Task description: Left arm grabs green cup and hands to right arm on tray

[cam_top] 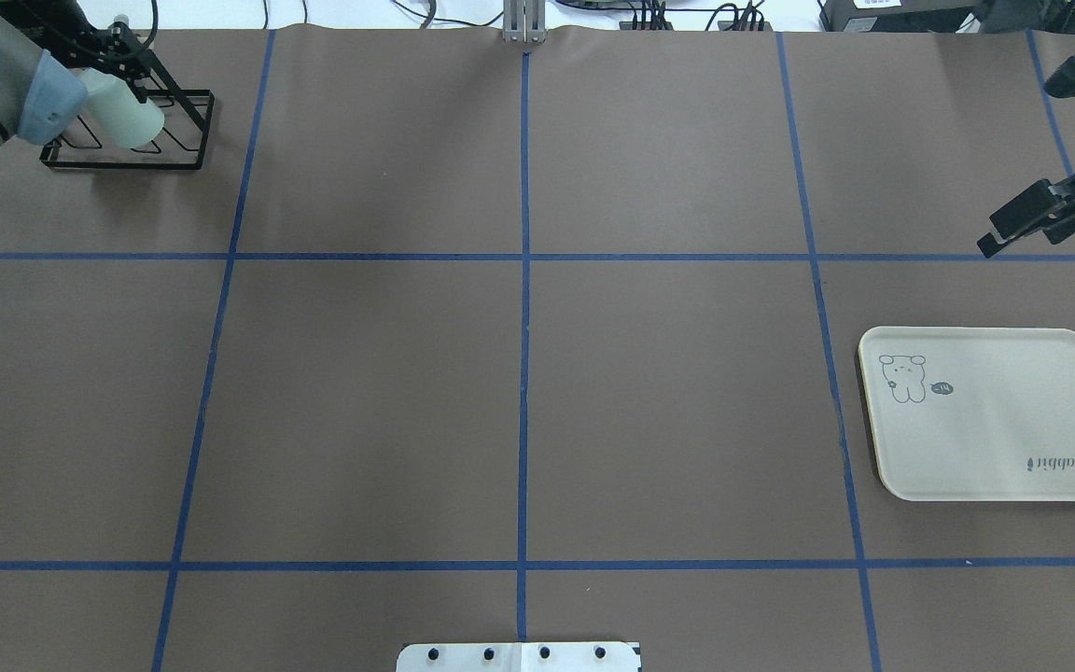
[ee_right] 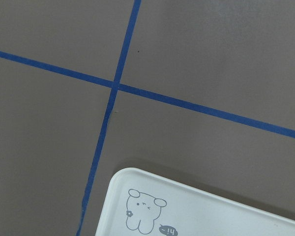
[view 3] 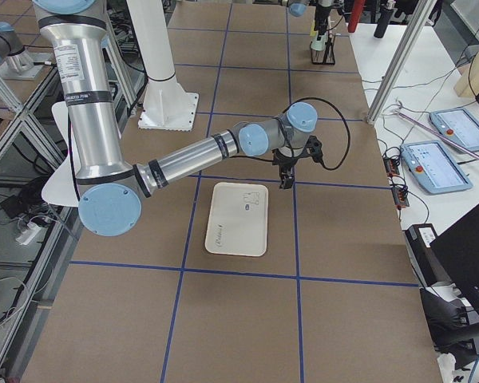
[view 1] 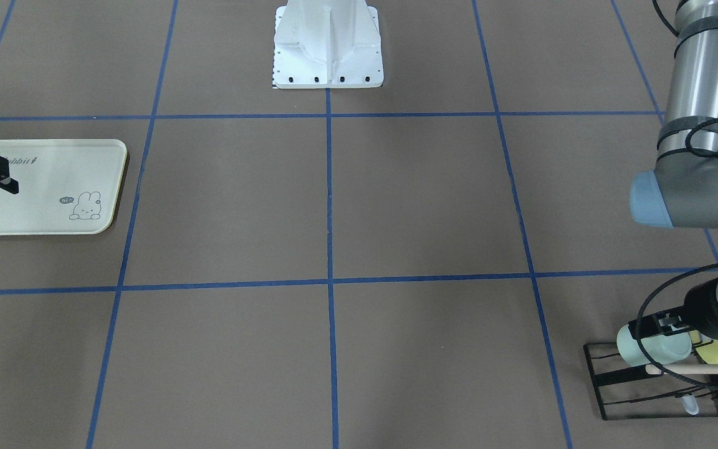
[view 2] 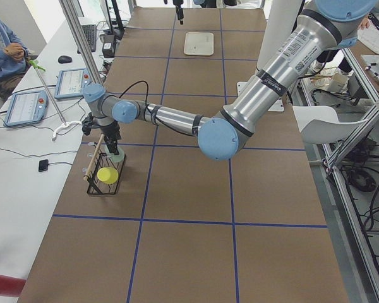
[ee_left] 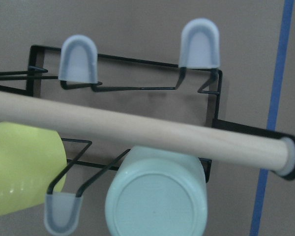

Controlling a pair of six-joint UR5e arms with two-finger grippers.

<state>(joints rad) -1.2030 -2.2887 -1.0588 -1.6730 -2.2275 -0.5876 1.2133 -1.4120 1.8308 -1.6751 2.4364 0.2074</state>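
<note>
Left gripper (view 1: 661, 329) at the green cup (view 1: 650, 350) in the wire rack (view 1: 593, 377), grip unclear; right gripper (cam_top: 1012, 226) hangs near the tray (cam_top: 995, 448), opening unclear.

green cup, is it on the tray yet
No, the green cup is at the black wire rack in the far left corner, well apart from the tray.

Silver tubular arm links (view 1: 705, 75), grey joints (view 1: 692, 199) capped pale blue, looped black cables (view 1: 702, 149), white bolted pedestal (view 1: 328, 50), black right gripper (cam_top: 995, 239).
</note>
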